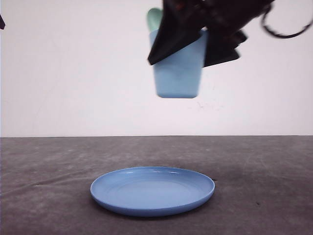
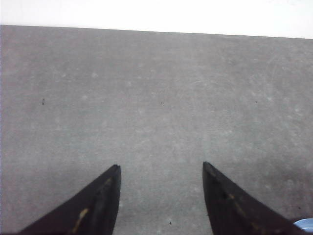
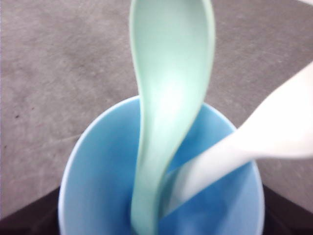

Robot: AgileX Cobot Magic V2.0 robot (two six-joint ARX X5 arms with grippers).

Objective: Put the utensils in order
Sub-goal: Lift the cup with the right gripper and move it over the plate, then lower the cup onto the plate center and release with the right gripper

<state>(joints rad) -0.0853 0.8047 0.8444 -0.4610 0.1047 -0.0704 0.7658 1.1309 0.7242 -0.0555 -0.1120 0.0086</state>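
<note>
Spreading across every view, the grey counter [image 1: 274, 196] carries a round blue plate [image 1: 152, 191] near its front edge. High above the plate, clear of the counter, hangs a light blue cup [image 1: 178, 73], upright and clamped between the black fingers of the right gripper [image 1: 195, 41], which press its upper wall from both sides. Inside the cup stand the utensils: in the right wrist view the mint-green spoon [image 3: 168, 98] rises with its oval bowl uppermost, handle down at the cup's bottom, and the white fork [image 3: 254, 142] leans beside it toward the rim, its tines out of frame. From the front, the spoon's bowl peeks over the cup's rim. The left gripper [image 2: 161, 196] hovers over bare counter, its two dark fingers spread well apart with nothing between them.
</note>
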